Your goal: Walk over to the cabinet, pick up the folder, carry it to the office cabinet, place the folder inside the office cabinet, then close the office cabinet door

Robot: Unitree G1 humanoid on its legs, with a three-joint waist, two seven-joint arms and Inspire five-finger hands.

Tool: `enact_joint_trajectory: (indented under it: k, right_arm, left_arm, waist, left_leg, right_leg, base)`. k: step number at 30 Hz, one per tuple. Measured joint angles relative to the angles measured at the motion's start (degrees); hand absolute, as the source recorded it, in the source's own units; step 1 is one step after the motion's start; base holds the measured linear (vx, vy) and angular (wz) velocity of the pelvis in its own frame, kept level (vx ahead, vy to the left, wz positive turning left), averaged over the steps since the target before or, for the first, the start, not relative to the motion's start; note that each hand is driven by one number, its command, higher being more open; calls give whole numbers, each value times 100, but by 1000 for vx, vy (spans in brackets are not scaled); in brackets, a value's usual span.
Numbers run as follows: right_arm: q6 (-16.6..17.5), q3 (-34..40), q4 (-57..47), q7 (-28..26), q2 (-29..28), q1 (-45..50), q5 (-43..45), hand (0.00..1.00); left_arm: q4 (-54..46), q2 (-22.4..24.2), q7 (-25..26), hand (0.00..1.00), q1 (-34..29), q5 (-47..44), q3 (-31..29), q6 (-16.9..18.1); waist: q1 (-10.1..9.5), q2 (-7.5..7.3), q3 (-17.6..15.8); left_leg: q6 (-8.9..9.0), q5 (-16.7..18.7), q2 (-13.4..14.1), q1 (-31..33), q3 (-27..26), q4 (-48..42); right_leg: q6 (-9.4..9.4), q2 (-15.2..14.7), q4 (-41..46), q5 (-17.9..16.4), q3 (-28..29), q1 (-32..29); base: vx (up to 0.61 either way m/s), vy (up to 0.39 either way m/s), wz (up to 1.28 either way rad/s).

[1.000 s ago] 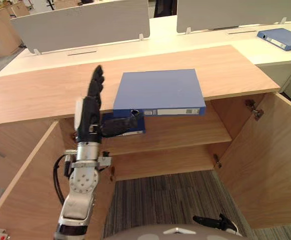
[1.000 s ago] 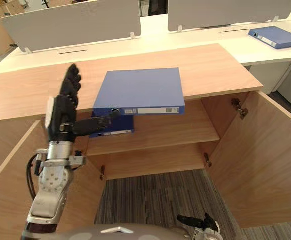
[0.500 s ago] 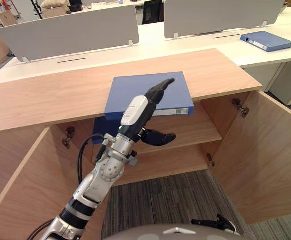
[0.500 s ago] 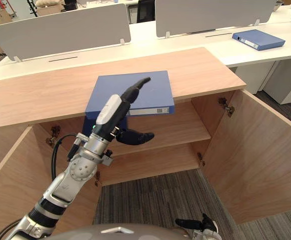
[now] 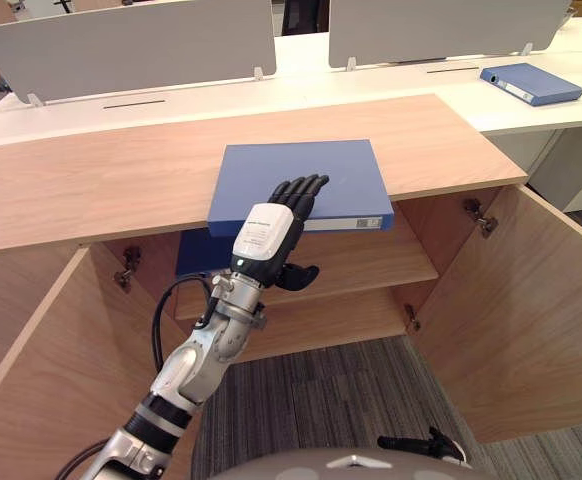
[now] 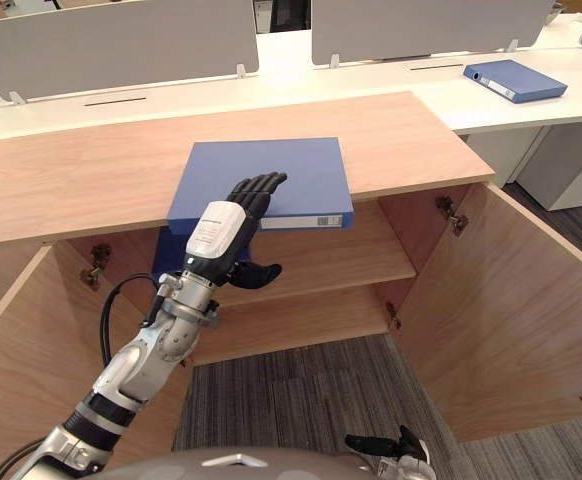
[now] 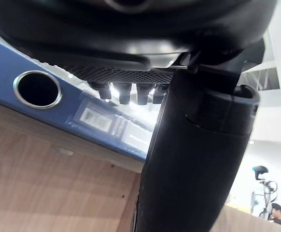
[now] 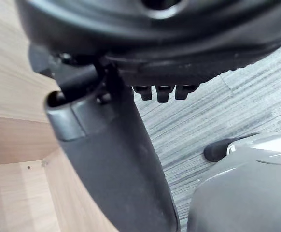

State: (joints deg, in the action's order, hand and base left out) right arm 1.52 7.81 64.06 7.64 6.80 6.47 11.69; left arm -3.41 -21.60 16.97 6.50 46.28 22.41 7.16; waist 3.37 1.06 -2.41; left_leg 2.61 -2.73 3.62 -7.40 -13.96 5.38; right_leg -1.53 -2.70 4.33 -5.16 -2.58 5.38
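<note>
A blue folder lies flat on the wooden cabinet top, its spine hanging over the front edge. My left hand reaches over that spine: straight fingers rest on the cover and the thumb sticks out below the overhang, open. The left wrist view shows the spine with its ring hole just past the thumb. My right hand hangs low over the carpet with relaxed fingers, holding nothing; it also fills the near part of the right wrist view.
Both cabinet doors stand open, the right door and the left door. A second blue folder lies on the inner shelf behind my left arm. Another blue folder sits on the white desk at far right.
My left hand has come down from above the folder onto its front edge, fingers on top and thumb beneath. The folder has not moved.
</note>
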Motion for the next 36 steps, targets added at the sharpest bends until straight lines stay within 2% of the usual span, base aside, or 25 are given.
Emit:
enact_joint_trajectory:
  k: [5, 6, 15, 18, 23, 30, 32, 36]
  right_arm:
    - [0, 2, 49, 11, -1, 2, 194, 100]
    - [0, 3, 51, 11, -3, 3, 196, 100]
    - [0, 13, 55, 10, -25, -9, 216, 100]
    - [0, 31, 56, 11, -25, -29, 247, 100]
    - [1, 63, 51, 13, -32, -64, 427, 100]
    - [41, 216, -89, 36, -92, -40, 491, 100]
    - [96, 216, -276, 44, -138, 19, 628, 100]
    - [181, 92, -1288, 77, -299, 310, 684, 100]
  left_arm:
    - [84, 196, 139, 100, 4, 400, -7, -160]
    - [150, 209, 143, 0, 22, 467, -7, -183]
    - [455, 394, 435, 0, 626, 732, -142, -415]
    - [448, 429, 642, 0, 660, 754, -158, -384]
    - [377, 624, 685, 0, 685, 708, -432, -386]
    - [-13, 663, 667, 0, 314, 320, -836, -331]
    - [-301, 768, 661, 0, 133, 196, -985, -323]
    - [-1219, 1214, 714, 0, -266, -498, -1462, -315]
  waist:
    - [2, -2, -3]
    - [4, -3, -4]
    - [24, -38, -39]
    - [45, -20, -49]
    - [53, 7, -65]
    - [54, 40, -101]
    - [48, 38, -103]
    - [32, 36, -104]
  left_leg:
    - [0, 0, 0, -10, 7, 2]
    - [0, 0, 0, -10, 6, 2]
    - [9, 6, 2, -3, 2, 2]
    - [21, 15, 4, -4, -6, 1]
    - [32, 22, 18, -10, -13, 1]
    - [75, 59, 38, -36, -101, 1]
    - [82, 64, 45, -19, -131, -8]
    - [84, 66, 48, -15, -132, -30]
  right_leg:
    - [-12, 0, -154, 85, -5, 85]
    - [-13, 0, -158, 89, -2, 85]
    - [-17, 2, -187, 91, 1, 90]
    - [-18, 6, -207, 92, 16, 95]
    - [-16, 22, -221, 93, 32, 104]
    - [-17, 39, -234, 96, 116, 94]
    - [-17, 40, -233, 96, 158, 67]
    - [-17, 47, -220, 98, 258, 38]
  base:
    - [-40, 4, 0]
    - [-41, 2, -1]
    - [-12, -1, 0]
    - [0, 0, 0]
    - [0, 0, 0]
    - [-18, -2, -6]
    - [-5, -2, -8]
    - [2, -10, -11]
